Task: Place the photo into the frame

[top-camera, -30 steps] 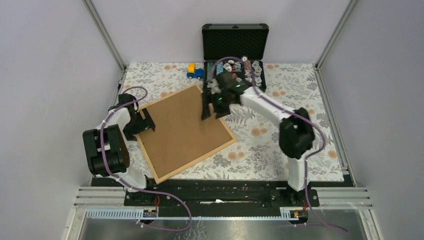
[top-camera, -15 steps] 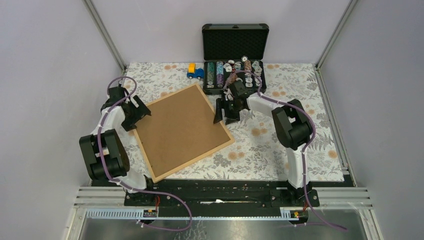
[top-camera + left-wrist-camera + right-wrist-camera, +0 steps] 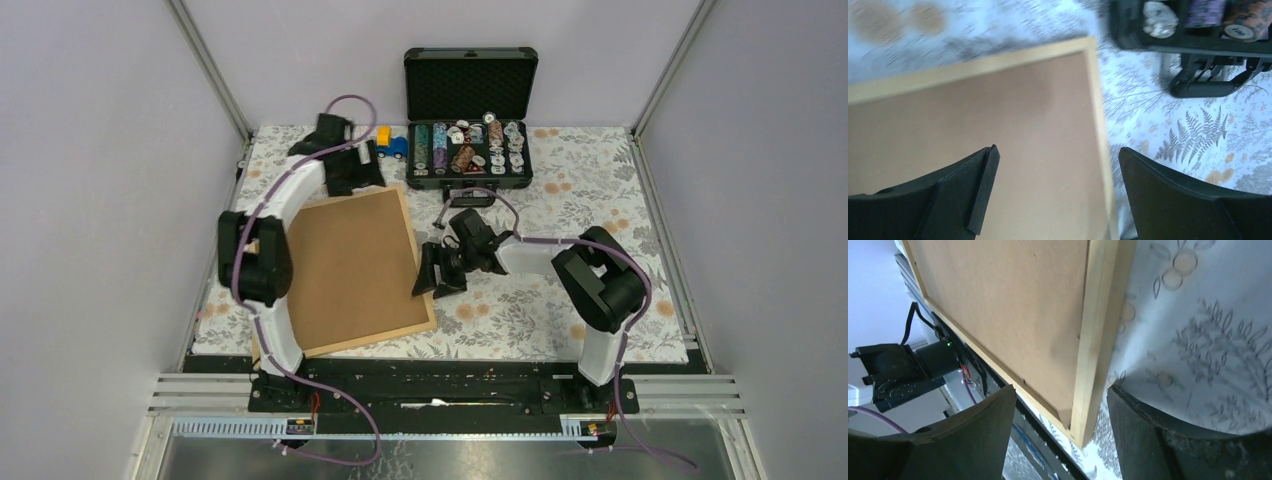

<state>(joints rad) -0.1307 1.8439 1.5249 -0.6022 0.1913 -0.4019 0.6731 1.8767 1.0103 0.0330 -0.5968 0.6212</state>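
The frame (image 3: 370, 338) lies face down on the flowered cloth, left of the middle, with its brown backing sheet (image 3: 345, 265) up. The photo is hidden. My left gripper (image 3: 352, 172) hovers open over the frame's far edge; in its wrist view, the left gripper (image 3: 1057, 155) spans the backing (image 3: 998, 115) and the light wood rail (image 3: 1095, 100). My right gripper (image 3: 430, 272) sits low at the frame's right edge. In its own view, the right gripper (image 3: 1059, 392) is open and straddles the rail (image 3: 1095, 330) close to a corner, with nothing clamped.
An open black case (image 3: 470, 100) of poker chips stands at the back centre, with a blue and yellow toy car (image 3: 390, 143) to its left, just behind my left gripper. The metal base rail (image 3: 440, 385) runs along the near edge.
The frame has turned and slid left and nearer. My left arm swung from the frame's left side to its far edge. My right gripper came nearer along the right edge, its jaws slightly narrower.
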